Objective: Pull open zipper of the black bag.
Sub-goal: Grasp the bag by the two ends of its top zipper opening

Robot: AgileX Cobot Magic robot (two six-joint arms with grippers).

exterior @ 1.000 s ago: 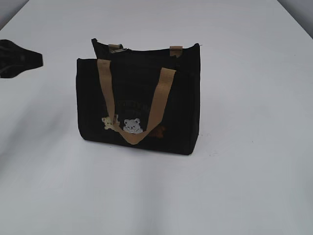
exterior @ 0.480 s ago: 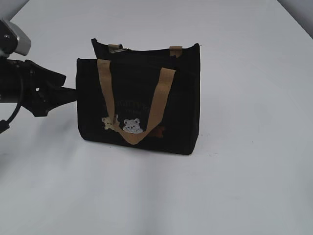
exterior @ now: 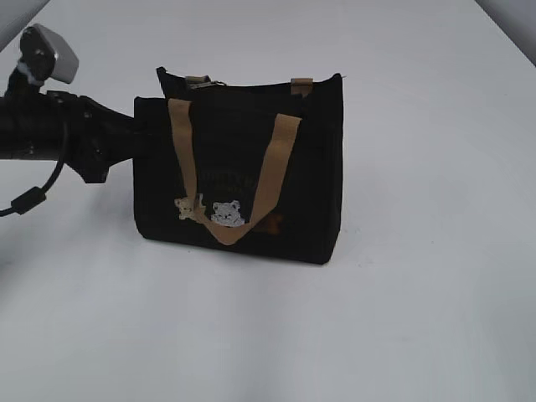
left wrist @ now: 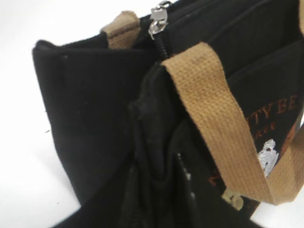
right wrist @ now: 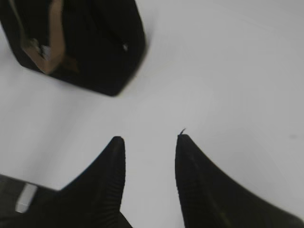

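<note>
Black bag [exterior: 239, 172] upright mid-desk [exterior: 419, 318], well clear of desk edges. My left tool [exterior: 138, 138] pressed against bag's left end; fingers lost against black fabric, so grip state unclear. My right tool [right wrist: 149, 142] spread, empty, hovering over bare desk, right of bag. Zipper [left wrist: 159, 21] ring pull sits at top left end, by rear tan handle [left wrist: 121, 28]. Best: left steadies end panel, right pinches ring, draws along top edge. Plenty of open room to right.

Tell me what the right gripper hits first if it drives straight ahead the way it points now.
Probably only bare white table. The right gripper hangs open over it, and the black bag lies off to the left of its line, though depth is hard to judge.
</note>
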